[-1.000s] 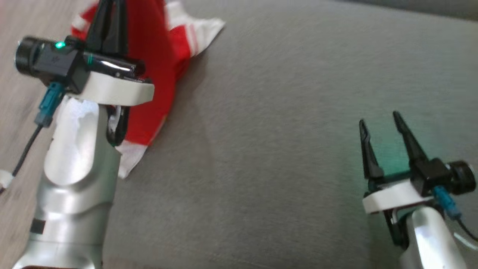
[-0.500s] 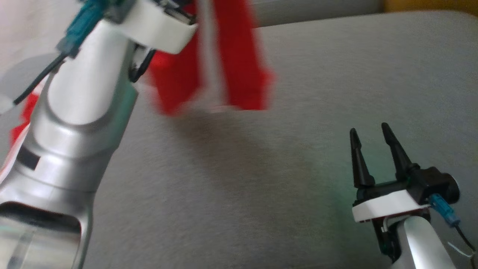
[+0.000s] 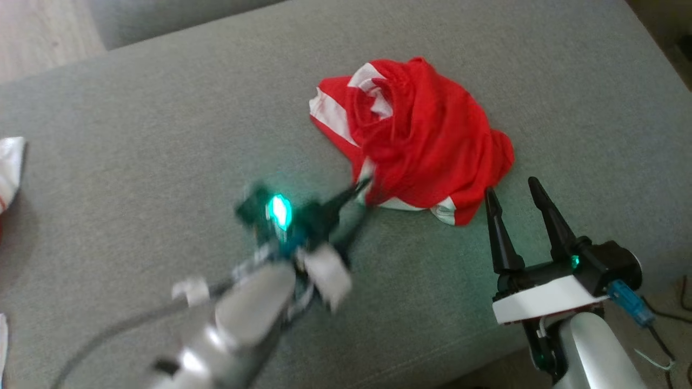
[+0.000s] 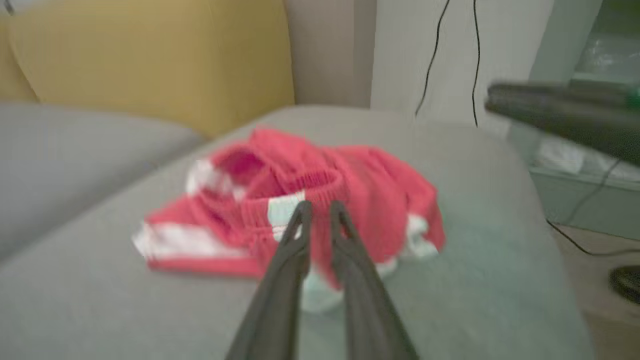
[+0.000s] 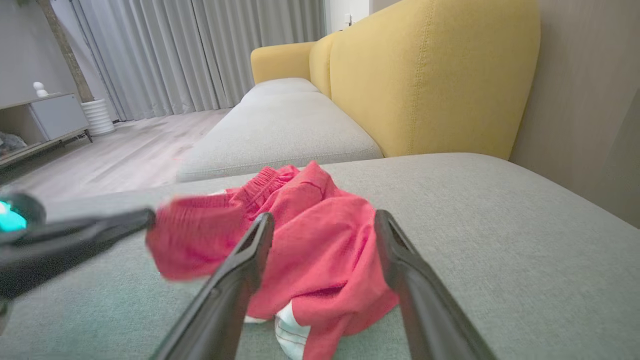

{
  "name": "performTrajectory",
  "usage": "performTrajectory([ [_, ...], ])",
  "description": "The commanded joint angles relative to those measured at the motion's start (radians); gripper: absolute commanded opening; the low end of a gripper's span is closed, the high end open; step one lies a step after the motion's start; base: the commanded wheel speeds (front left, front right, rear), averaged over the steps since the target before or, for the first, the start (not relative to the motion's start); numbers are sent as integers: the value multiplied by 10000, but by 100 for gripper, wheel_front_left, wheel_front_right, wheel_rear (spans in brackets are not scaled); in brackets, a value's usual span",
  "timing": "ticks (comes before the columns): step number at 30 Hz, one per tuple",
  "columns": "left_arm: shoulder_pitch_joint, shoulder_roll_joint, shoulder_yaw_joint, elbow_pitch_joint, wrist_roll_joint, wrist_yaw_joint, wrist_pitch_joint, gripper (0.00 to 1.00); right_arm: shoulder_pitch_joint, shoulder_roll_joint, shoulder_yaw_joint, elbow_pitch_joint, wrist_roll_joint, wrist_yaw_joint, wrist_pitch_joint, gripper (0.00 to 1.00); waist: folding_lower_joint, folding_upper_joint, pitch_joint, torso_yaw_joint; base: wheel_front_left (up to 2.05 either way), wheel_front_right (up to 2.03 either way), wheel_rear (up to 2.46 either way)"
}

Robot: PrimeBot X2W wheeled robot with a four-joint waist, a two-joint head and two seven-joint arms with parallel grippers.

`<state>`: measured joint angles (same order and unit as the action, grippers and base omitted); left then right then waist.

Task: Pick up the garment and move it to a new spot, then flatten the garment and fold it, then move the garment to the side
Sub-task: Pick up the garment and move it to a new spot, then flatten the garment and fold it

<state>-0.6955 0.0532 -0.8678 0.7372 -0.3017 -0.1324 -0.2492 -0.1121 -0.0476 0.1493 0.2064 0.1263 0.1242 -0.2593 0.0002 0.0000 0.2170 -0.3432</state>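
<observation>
The garment (image 3: pixel 421 140), red shorts with white stripes, lies in a crumpled heap on the grey sofa cushion (image 3: pixel 162 124). My left gripper (image 3: pixel 367 195), blurred by motion, has its tips at the heap's near left edge. In the left wrist view the left gripper (image 4: pixel 320 207) shows a narrow gap between its fingers, with the garment (image 4: pixel 370 200) just beyond and no cloth visibly pinched. My right gripper (image 3: pixel 511 186) stands open just in front of the heap's near right corner. In the right wrist view the right gripper (image 5: pixel 324 216) frames the garment (image 5: pixel 320 235) without touching it.
A red-and-white cloth (image 3: pixel 11 167) lies at the cushion's left edge. A yellow backrest (image 5: pixel 430 75) rises behind the seat. The cushion's front edge runs close by my right arm, with floor and cables (image 4: pixel 450 50) beyond. Wooden floor (image 3: pixel 43 32) shows at the far left.
The head camera has swung. The garment hung from my shut left gripper; now it lies heaped on the cushion, and the left gripper has come down with its fingers parted a little. The right gripper stays open.
</observation>
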Motion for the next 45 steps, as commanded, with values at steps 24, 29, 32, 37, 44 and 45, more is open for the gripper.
performTrajectory([
  [24,8133,18,6356,-6987,1319,2019,-125,100,2456,-26,-212,-474,-122,65,-24,100,-2,0,-3092,3749,0,0,0],
  [29,8816,-12,6975,-7201,1581,1929,-125,100,2731,-26,-236,-595,-63,65,-24,100,-2,0,-3231,3905,0,0,0],
  [32,8912,-22,7162,-7191,1614,1836,-125,100,2761,-26,-233,-627,-14,65,-24,100,-2,0,-3208,3959,0,0,0],
  [37,8858,-26,7282,-7217,1519,1846,-125,100,2735,-26,-185,-648,28,65,-24,100,-2,0,-3136,3966,0,0,0],
  [44,8816,-28,7292,-7201,1500,1842,-126,100,2687,-26,-109,-647,72,65,-24,100,-2,0,-3063,3920,0,0,0],
  [45,8808,-28,7284,-7185,1499,1835,-126,100,2678,-26,-102,-644,80,65,-24,100,-2,0,-3056,3918,0,0,0],
])
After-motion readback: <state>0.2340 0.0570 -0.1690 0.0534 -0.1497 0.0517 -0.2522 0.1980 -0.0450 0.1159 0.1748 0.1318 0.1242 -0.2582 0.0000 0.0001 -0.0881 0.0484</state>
